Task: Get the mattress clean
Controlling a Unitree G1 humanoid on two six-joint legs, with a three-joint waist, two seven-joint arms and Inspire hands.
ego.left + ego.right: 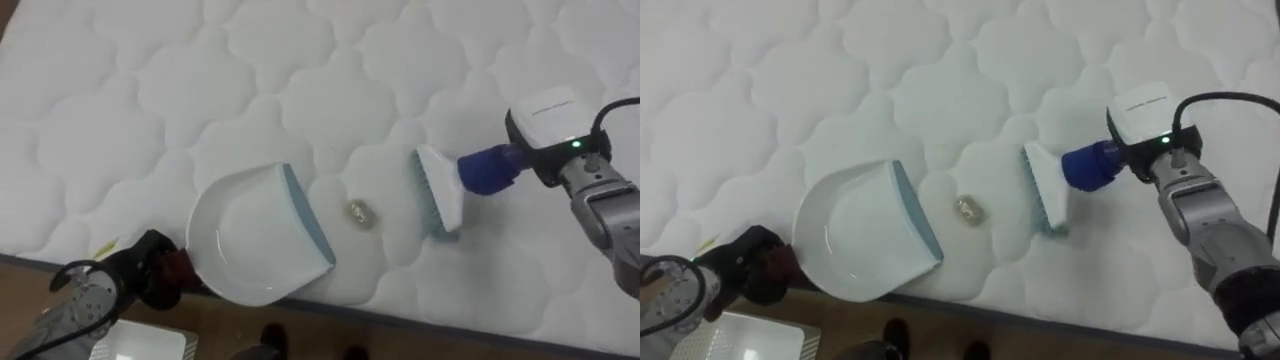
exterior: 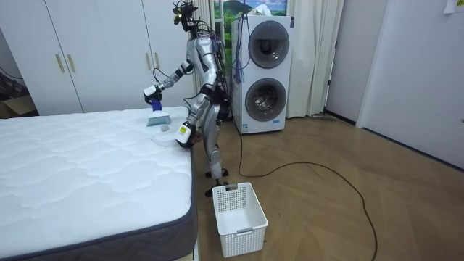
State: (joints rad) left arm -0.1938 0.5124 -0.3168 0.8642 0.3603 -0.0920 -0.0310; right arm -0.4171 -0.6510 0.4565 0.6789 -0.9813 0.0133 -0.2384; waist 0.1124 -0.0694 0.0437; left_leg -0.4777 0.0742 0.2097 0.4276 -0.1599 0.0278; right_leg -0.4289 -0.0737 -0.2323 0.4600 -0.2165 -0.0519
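Items I logged about the room: one white slatted basket (image 2: 243, 230), upright on the wood floor (image 2: 348, 210); two front-loading machines (image 2: 270, 76), stacked against the far wall; white wardrobe (image 2: 101, 58), doors closed; pale curtains (image 2: 317, 58) beside the machines; cardboard box (image 2: 14, 107), far corner.

**Mattress** (image 1: 120, 90): cut off by the top, left and right edges of the eye views. In the room view its far end is lost past the frame's left edge.

**Dustpan** (image 1: 250, 235): the handle is largely covered by the left hand (image 1: 145, 262), which is closed round it at lower left.

**Brush** (image 1: 438, 190): the rear of the blue handle is concealed beneath the right hand (image 1: 555, 135), whose underside is turned away, at right of frame.

**Small beige object** (image 1: 360, 213), centre of frame: too small to be identified.

**White basket** (image 1: 150, 340): cropped by the bottom edge and partly overlapped by the left forearm.

**Wardrobe** (image 2: 94, 58): cropped by the top edge of the room view.
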